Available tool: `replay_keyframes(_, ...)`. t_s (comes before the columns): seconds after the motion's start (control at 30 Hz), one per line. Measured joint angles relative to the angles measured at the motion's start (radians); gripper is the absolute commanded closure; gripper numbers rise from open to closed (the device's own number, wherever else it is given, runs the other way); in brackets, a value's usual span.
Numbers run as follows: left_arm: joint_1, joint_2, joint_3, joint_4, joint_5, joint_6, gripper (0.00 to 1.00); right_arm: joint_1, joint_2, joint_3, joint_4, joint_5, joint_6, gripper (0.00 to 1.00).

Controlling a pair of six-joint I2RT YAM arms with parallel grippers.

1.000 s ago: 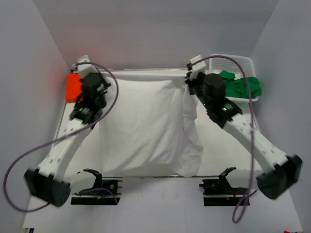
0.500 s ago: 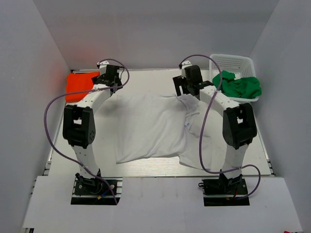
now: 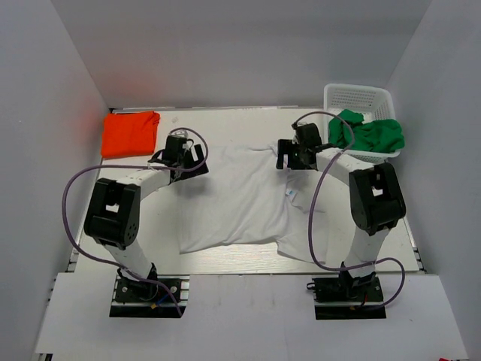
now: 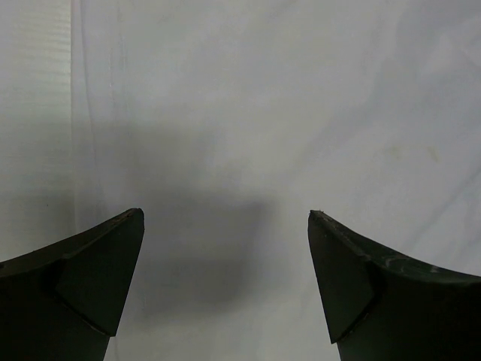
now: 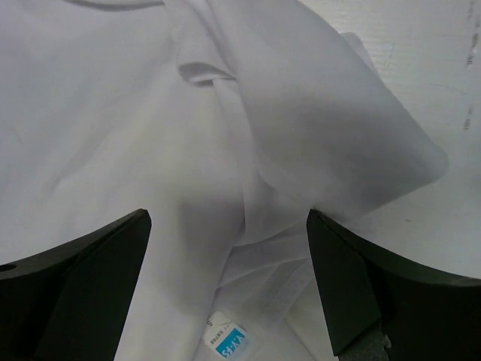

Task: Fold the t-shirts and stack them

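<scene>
The white t-shirt (image 3: pixel 239 197) lies spread in the middle of the table, its right side rumpled, with a folded sleeve and a blue label (image 5: pixel 228 344). My left gripper (image 3: pixel 188 156) hovers open over the shirt's upper left corner, with smooth white cloth (image 4: pixel 301 113) under it. My right gripper (image 3: pixel 290 155) stands open over the upper right shoulder, above the creased cloth (image 5: pixel 248 150). Neither holds anything. The orange t-shirt (image 3: pixel 130 133) lies folded at the far left. The green t-shirt (image 3: pixel 370 134) sits bunched in the basket.
A white mesh basket (image 3: pixel 359 92) stands at the far right corner against the wall. Grey walls close in the table on three sides. Purple cables loop from both arms. A strip of bare table (image 4: pixel 34 113) shows left of the shirt's edge.
Both grippers have opened and let go of the white t-shirt, which has dropped from a stretched hold to lie on the table. Both arms have drawn back from the far edge.
</scene>
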Motion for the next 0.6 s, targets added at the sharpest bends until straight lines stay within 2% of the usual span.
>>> replay_keyframes(0.2, 0.001, 0.084, 0.002, -0.016, -0.061, -0.024, 0.0, -0.045, 0.134, 0.061, 0.048, -0.069, 0.038, 0.1)
replay_keyframes(0.4, 0.014, 0.102, 0.021, -0.031, -0.152, -0.038, 0.0, -0.072, 0.349, 0.381, 0.118, -0.095, 0.041, 0.1)
replay_keyframes(0.53, 0.014, 0.123, 0.045, -0.045, -0.198, -0.033, 0.0, -0.077, 0.513, 0.669, 0.098, -0.087, 0.042, 0.1)
replay_keyframes(0.6, 0.014, 0.136, 0.058, -0.05, -0.218, -0.029, 0.0, -0.077, 0.552, 0.762, 0.088, -0.061, 0.041, 0.1)
